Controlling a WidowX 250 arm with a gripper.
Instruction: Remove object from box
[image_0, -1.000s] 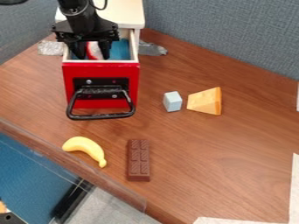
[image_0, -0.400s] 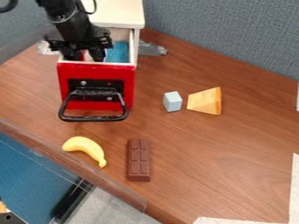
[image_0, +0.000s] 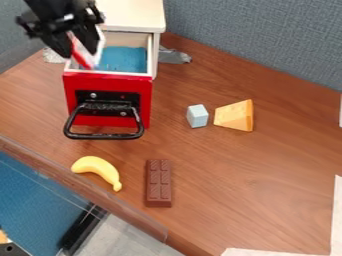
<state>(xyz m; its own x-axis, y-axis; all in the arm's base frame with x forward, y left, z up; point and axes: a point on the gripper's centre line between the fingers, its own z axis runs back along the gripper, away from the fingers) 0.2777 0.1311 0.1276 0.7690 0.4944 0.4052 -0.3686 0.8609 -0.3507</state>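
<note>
My gripper (image_0: 81, 50) is over the left side of the open drawer, shut on a red-and-white object (image_0: 87, 56). The object is tilted between the two fingers, its lower end at about the height of the drawer's rim. Below is the red-fronted drawer (image_0: 138, 87), pulled out from a white-topped box (image_0: 133, 14), with a blue floor and a black handle on its front.
On the brown table (image_0: 220, 165) lie a yellow banana (image_0: 99, 167) and a chocolate bar (image_0: 158, 183) before the drawer. A pale blue block (image_0: 197, 115) and an orange cheese wedge (image_0: 235, 115) are to its right. Grey partition walls stand behind.
The gripper has risen and moved left, lifting the red-and-white object with it and tilting. The drawer has shifted slightly left and toward the camera.
</note>
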